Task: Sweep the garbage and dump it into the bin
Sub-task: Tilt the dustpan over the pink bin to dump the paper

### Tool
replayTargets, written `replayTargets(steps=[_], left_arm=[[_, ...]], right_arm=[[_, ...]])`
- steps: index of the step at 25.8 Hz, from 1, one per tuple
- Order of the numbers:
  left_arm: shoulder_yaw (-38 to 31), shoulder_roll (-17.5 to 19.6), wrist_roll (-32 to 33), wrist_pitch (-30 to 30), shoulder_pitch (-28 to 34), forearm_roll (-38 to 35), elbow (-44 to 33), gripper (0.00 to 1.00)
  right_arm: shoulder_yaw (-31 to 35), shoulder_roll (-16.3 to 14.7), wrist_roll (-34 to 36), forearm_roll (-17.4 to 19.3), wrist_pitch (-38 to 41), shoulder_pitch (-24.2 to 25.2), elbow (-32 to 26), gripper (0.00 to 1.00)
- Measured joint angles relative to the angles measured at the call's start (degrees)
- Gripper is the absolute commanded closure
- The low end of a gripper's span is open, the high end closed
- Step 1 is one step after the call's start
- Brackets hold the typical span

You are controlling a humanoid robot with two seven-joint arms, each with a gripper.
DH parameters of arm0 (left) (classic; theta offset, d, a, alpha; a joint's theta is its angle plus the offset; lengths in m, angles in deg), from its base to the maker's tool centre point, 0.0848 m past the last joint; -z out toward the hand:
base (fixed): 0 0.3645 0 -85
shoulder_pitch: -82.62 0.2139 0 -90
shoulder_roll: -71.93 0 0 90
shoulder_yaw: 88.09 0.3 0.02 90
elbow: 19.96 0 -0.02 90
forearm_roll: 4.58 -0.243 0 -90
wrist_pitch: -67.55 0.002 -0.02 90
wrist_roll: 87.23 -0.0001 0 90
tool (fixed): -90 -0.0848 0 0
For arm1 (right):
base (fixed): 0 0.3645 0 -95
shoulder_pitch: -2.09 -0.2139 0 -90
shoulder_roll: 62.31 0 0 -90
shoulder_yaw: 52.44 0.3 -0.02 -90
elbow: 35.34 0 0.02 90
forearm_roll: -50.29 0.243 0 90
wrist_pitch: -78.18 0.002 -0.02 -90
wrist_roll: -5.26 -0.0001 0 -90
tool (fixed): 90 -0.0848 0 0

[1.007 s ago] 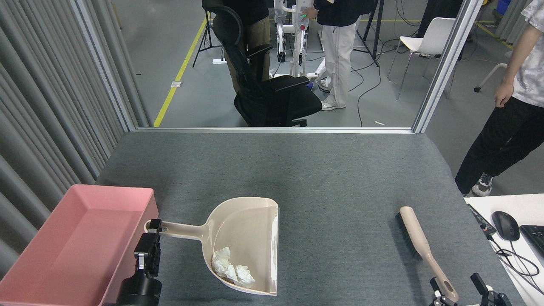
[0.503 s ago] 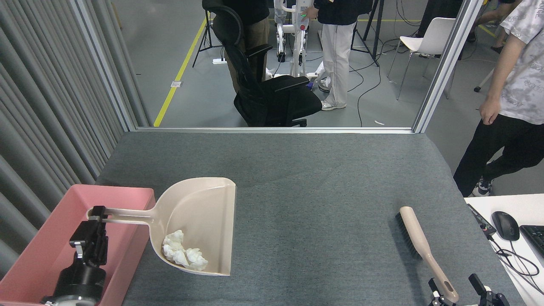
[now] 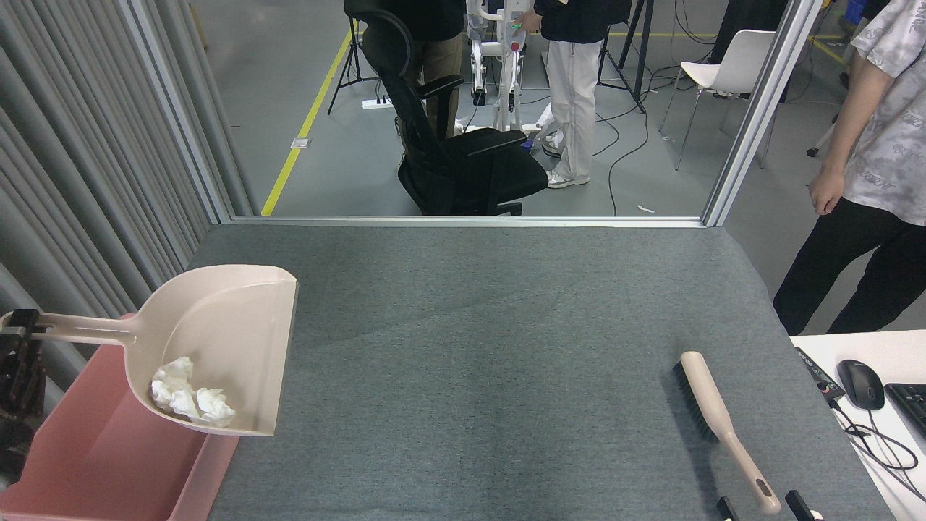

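While two crumpled white tissue wads [image 3: 191, 396] lie together in the near corner of the beige dustpan [image 3: 217, 340], I hold that pan raised above the pink bin [image 3: 108, 463] at the table's left front edge. The wads touch each other and rest against the pan's rear wall, beside its handle. My left gripper [image 3: 18, 347], at the far left edge of the view, is clamped on the end of the pan's long handle, which runs roughly level toward the pan. The pan's open lip faces right and overhangs the bin's right wall.

Across the grey felt table [image 3: 492, 347], well apart from the bin, a beige hand brush [image 3: 716, 412] lies with its dark bristles to the left and its handle pointing toward me. Only the black fingertips of my right gripper [image 3: 759, 506] show at the bottom edge, one on each side of the brush handle's end; whether they press it I cannot tell.

A person's hand [image 3: 825, 194] hangs at the right, beyond the table.
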Motion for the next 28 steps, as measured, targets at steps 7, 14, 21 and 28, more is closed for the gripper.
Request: replayTargets(steps=[7,14,21,28], left_arm=[[-0.1,8.4,1.4,-4.4,-5.5,0.1,10.5,1.00],[0.2,14.1,2.4,-11.1,-9.4,-3.3,20.5,1.00],[-1.2,14.8,1.7,-17.8,-10.6,-18.7,24.0,1.00],[-3.4,15.0,-0.2,-20.3,-11.8,-29.2,24.2,1.00]], right_arm=[[0.1,1.6,-0.2,-0.3,-0.3,0.2,-0.5,0.01],[0.1,3.4,0.1,-0.4,-0.5,0.2,-1.5,0.01],[0.1,3.7,0.1,-0.4,-0.5,0.3,-1.8,0.01],[0.1,3.8,0.1,-0.4,-0.6,0.2,-2.2,0.01]])
